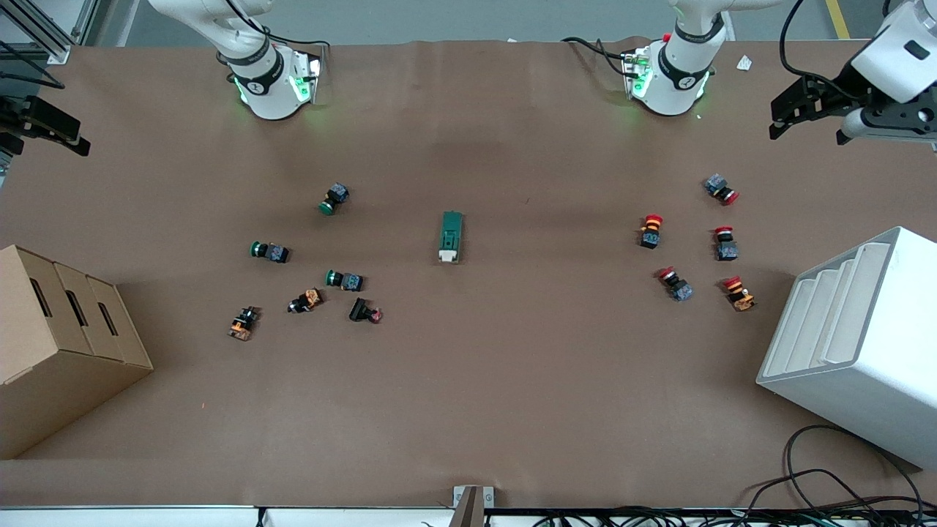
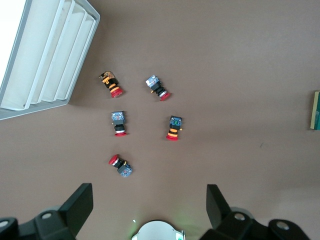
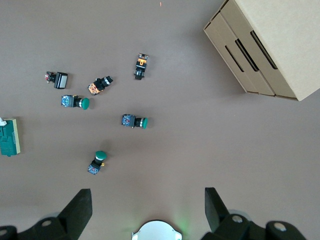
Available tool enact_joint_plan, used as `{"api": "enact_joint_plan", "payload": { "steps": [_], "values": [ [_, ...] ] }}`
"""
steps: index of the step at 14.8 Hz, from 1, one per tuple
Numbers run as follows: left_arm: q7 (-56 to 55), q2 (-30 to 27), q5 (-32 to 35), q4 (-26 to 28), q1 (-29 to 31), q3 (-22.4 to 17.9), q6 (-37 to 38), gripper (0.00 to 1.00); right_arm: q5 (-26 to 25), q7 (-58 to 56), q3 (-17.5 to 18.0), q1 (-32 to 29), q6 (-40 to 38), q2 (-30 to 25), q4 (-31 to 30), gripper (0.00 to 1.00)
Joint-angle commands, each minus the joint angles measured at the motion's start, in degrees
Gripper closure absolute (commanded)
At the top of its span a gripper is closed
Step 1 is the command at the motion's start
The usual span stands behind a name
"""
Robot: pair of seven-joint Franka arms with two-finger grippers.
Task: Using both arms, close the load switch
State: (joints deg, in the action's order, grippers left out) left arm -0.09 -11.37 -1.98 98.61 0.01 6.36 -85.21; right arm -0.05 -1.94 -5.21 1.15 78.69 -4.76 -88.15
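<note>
Above the table ends, left claw (image 2: 145,210) raised open, right claw (image 3: 145,210) likewise

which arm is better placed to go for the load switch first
Neither clearly. The load switch lies mid-table; the left hand and right hand both hang open at the table ends, so either could lead.
</note>
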Motion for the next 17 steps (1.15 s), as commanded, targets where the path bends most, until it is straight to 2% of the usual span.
{"api": "enact_joint_plan", "payload": {
  "steps": [1,3,7,17],
  "values": [
    [-0.1,-0.4,1.1,1.0,0.0,0.2,-1.7,0.0,0.4,-0.3,-0.1,0.2,0.8,-1.7,-1.7,0.0],
    [-0.1,0.5,1.3,0.4,0.3,0.1,-3.2,0.0,0.4,-0.3,-0.2,0.1,0.8,-1.7,-1.7,0.0],
    [0.1,4.3,3.5,-4.7,-0.1,0.2,-2.9,0.0,0.4,-0.2,-0.2,0.3,0.7,-1.7,-1.7,0.0],
    [0.3,4.8,2.6,-5.4,0.0,0.3,-1.1,0.0,0.4,-0.3,-0.2,0.2,0.6,-1.7,-1.7,0.0]
  ]
}}
